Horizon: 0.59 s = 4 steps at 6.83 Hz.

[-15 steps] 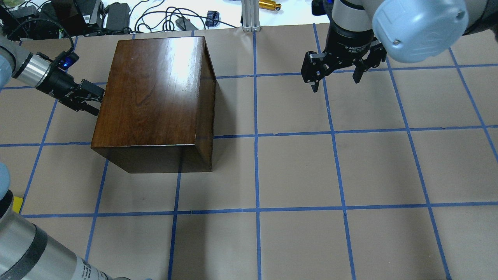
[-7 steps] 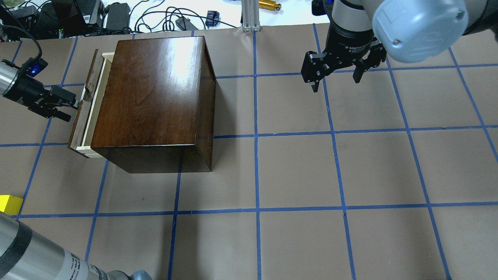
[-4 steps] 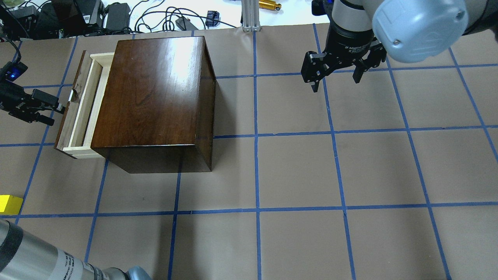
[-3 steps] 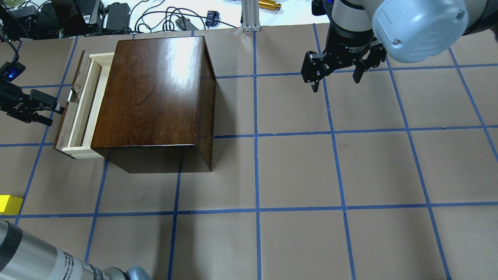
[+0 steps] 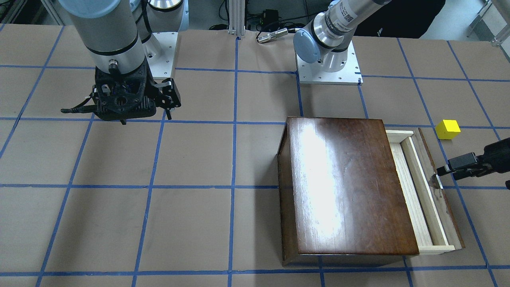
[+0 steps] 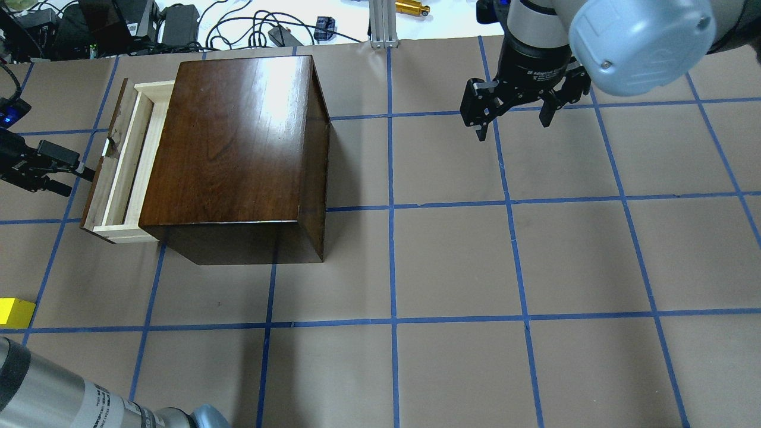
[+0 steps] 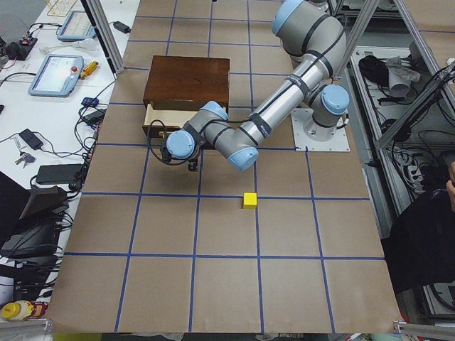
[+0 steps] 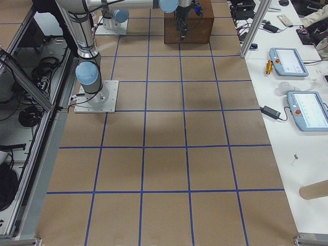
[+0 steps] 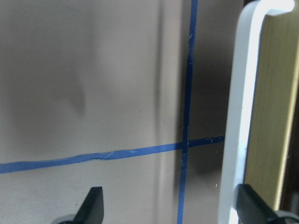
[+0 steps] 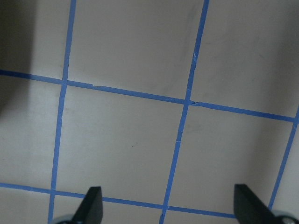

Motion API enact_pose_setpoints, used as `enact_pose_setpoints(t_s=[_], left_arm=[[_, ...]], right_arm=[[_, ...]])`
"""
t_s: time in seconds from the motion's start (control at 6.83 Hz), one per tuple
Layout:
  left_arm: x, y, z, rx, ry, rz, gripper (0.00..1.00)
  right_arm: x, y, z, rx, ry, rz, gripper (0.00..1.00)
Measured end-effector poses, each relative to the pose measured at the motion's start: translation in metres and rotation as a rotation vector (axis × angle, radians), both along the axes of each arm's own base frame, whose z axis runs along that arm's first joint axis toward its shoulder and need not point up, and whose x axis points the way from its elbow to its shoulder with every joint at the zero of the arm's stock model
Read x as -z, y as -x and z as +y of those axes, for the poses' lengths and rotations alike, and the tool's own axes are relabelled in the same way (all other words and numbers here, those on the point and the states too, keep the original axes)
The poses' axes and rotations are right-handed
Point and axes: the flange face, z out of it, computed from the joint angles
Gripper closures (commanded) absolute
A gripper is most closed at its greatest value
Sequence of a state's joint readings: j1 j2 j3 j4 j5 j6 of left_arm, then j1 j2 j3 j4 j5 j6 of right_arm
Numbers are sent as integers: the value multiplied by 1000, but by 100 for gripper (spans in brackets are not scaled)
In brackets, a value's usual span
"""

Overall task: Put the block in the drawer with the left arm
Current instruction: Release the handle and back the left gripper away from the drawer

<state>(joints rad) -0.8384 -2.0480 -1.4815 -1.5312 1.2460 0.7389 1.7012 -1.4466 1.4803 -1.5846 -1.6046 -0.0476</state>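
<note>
Pale wood shows where the drawer (image 6: 144, 166) stands partly out of the glossy dark box (image 6: 232, 142). The left gripper (image 6: 81, 183) sits just beside the drawer's brown front, jaws spread wide and gripping nothing (the wrist view shows the drawer's pale handle between them). The yellow block (image 6: 14, 312) lies on the table, well apart from the drawer. The right gripper (image 6: 513, 128) hangs wide open and empty over the table.

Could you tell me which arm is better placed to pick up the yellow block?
Left: the left gripper is open beside the drawer, near the block; the right gripper hangs beyond the box, far across the table.
</note>
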Motion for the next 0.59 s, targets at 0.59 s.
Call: enact_pose_setpoints(t_s=[0.59], left_arm=[[-52,-22,23,36,-13,-142,0]], right_arm=[[0,0,0,1,0,0,0]])
